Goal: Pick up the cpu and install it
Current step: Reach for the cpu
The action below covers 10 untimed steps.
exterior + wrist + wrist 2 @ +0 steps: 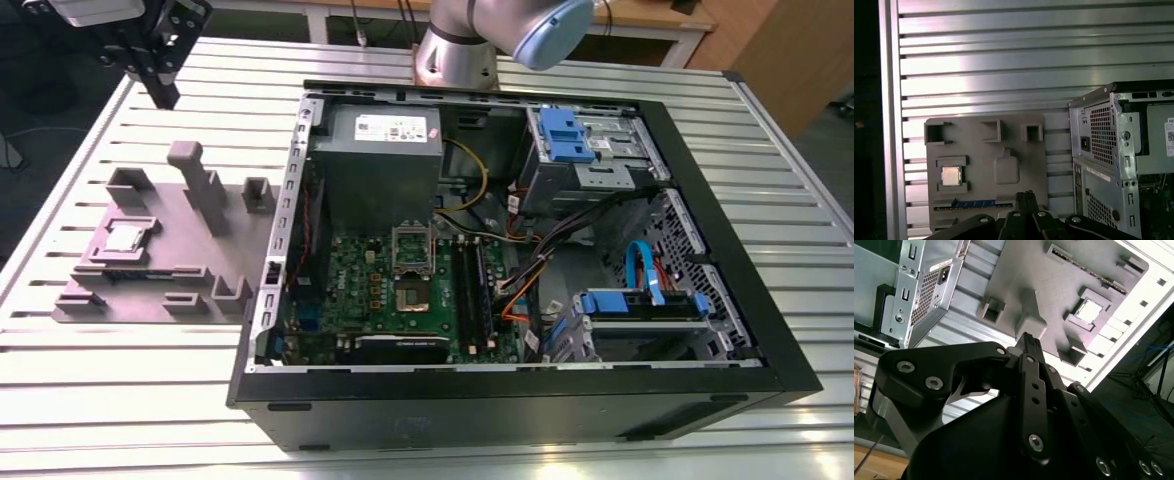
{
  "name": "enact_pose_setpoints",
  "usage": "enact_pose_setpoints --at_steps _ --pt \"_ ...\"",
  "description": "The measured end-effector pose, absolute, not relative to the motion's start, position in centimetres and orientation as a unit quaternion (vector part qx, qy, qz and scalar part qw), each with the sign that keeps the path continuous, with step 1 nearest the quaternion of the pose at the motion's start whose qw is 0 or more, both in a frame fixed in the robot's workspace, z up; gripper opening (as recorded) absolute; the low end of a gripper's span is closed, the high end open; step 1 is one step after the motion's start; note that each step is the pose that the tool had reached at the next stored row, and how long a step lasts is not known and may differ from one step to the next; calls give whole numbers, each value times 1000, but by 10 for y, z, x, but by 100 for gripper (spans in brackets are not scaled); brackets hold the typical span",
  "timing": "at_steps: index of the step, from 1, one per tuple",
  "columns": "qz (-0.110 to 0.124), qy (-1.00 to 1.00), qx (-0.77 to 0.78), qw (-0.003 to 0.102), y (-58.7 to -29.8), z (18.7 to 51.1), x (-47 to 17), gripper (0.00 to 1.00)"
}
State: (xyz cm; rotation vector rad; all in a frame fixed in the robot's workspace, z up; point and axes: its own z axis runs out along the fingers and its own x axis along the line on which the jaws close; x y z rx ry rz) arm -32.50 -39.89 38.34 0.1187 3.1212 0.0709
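Contact with the chip is not yet made. The black two-fingered gripper [1026, 196] is held high over the far part of the slatted aluminium table [107, 400], toward the exterior view's left. In both wrist views its fingers are seen pressed together, with nothing between them.

The cpu [127, 237], a small square chip with a shiny silver top, is seated flat in a square pocket of the grey moulded fixture plate [200, 275]. That plate is laid on the table just beside the open black computer case [534, 410], on the exterior view's left of it. Inside the case, a small, squarish silver hinged frame [411, 245] is seen on the green motherboard [360, 290].

Several failures are judged possible. If the fingers are not spread before descent, the chip would be pressed from above rather than gripped. The pocket walls sit close around the chip, so a slightly offset approach could land a fingertip on the rim. The tall grey posts [200, 190] on the plate stand near the pocket and could be struck. A thin, smooth chip could also tilt or slip if it is pinched off-centre.
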Motion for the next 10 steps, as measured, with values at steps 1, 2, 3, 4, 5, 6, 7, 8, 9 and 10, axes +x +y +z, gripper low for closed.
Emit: enact_pose_setpoints --at_steps 1,2,3,4,5,6,7,8,9,10 --pt "23 999 38 9 -399 383 -325 10" --pt "23 999 38 9 -399 383 -325 10" --pt "23 999 38 9 -399 383 -325 10" --pt "23 999 38 9 -399 383 -326 10" --pt "23 999 38 9 -399 383 -328 10" --pt "23 999 38 9 -399 383 -330 10" --pt "23 999 38 9 -399 383 -330 10" --pt "23 999 38 9 -399 383 -330 10" --pt "23 999 38 9 -399 383 -331 10" --pt "23 999 38 9 -399 383 -331 10"
